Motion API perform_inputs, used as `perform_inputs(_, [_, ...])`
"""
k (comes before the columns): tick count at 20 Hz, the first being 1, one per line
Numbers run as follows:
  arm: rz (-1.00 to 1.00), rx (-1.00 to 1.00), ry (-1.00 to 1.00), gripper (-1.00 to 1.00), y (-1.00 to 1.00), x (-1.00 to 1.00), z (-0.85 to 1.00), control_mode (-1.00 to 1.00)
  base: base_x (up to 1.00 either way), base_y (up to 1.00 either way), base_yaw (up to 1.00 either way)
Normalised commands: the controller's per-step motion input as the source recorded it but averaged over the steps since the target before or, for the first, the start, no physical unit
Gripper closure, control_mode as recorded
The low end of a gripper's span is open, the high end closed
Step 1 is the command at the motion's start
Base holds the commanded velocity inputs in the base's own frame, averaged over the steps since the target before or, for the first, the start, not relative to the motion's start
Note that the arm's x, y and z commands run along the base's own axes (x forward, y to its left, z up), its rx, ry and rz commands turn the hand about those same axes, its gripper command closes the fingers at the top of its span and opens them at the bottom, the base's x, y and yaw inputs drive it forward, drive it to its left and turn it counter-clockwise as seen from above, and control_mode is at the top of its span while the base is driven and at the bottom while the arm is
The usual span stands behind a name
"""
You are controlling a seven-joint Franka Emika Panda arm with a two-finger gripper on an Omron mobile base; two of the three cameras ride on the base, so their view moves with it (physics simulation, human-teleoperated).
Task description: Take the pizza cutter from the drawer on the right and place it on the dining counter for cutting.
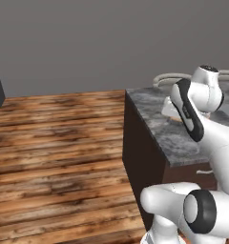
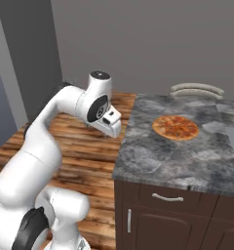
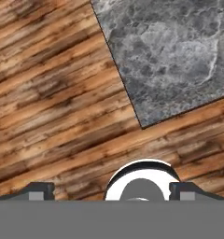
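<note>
Pizza cutter isn't visible yet, presumably inside the closed drawer (image 2: pixel 168 197) under the worktop (image 2: pixel 153 161). Your jaws, wide apart, w/ nothing held, hang over the floor (image 3: pixel 53 102) beside the corner; drawer lies below-right.

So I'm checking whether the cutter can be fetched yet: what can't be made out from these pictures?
- The pizza cutter: presumably inside the shut drawer under the dining counter, right base view.
- The counter's right end: cut off by the frame edge, right base view.
- Much of the countertop, left base view: hidden behind the arm.
- The gripper: just the fingertips show, hand view; jaws wide open over the floor.
</note>
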Motion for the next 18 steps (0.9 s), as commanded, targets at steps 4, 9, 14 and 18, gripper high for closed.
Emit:
perform_inputs(4, [-0.40,0.38,-0.07,-1.00,-1.00,-0.18,-0.58,-1.00,0.00,0.00,0.00])
perform_inputs(9, [-0.30,0.43,-0.28,-1.00,-0.81,-0.61,-0.59,-1.00,0.00,0.00,0.00])
perform_inputs(14, [-0.29,0.25,-0.23,-1.00,-0.88,-0.88,-0.64,-1.00,0.00,0.00,0.00])
perform_inputs(18, [-0.33,0.13,-0.06,-1.00,-0.99,-0.89,-0.91,-1.00,0.00,0.00,0.00])
